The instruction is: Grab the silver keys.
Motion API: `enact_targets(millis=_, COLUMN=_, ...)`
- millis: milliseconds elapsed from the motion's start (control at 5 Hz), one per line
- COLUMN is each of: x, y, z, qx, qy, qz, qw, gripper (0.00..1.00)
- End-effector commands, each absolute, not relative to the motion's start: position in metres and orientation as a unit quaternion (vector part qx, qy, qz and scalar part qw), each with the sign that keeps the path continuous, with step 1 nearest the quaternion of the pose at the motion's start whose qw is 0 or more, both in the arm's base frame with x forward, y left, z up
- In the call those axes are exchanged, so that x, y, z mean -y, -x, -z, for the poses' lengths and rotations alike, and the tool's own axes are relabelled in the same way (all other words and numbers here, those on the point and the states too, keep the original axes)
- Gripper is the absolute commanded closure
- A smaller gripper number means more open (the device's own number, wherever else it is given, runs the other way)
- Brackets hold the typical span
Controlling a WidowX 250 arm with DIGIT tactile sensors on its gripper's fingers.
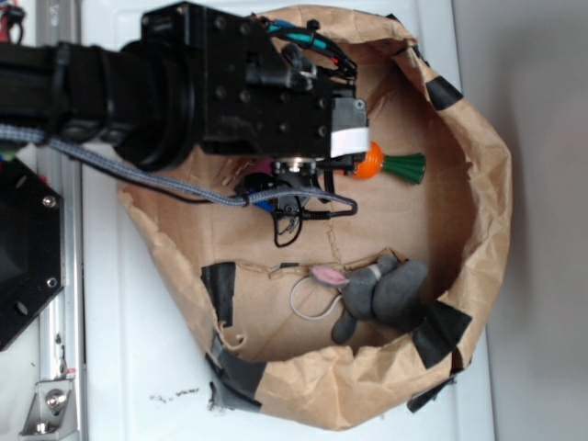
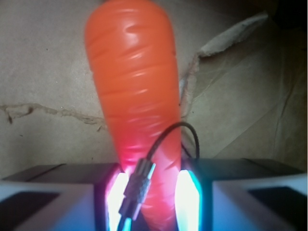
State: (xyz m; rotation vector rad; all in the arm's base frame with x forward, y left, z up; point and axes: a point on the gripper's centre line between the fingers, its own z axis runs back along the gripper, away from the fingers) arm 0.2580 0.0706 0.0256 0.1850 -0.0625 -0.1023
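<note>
Black metal makes up the robot arm that reaches in from the left of the exterior view, above a white surface. A grey braided cable hangs beneath it. On that surface lies a crumpled brown paper bag, rolled down into a shallow bowl and patched with strips of black tape. The arm's hand hangs over the upper middle of the bag's floor.

In the wrist view, the hand is clenched on a smooth orange plastic carrot charm, whose narrow end sits between the two black fingers, with bright glare on each side. A thin black wire loop with a knurled silver barrel clasp crosses in front of the carrot's narrow end. The silver keys themselves cannot be made out in either view; the wire joined to the carrot is all that shows of the bunch. From outside, the carrot's round orange top and green tassel stick out to the right of the hand, and thin black wire loops dangle below it.

Further right and lower, near the bag's bottom wall, lies a grey plush bunny with pink ears, with a bare silver ring at its left. It is well apart from the hand.
</note>
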Motion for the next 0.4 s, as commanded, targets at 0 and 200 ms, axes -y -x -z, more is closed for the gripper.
enact_targets(millis=0, x=-0.0755, y=-0.2620, z=-0.0516, qx=0.055, qy=-0.090, qz=0.049, qw=0.993, gripper=1.00)
enact_targets(millis=200, x=-0.0728, y=-0.2615, z=-0.0590, qx=0.051, qy=-0.078, qz=0.049, qw=0.994, gripper=1.00)
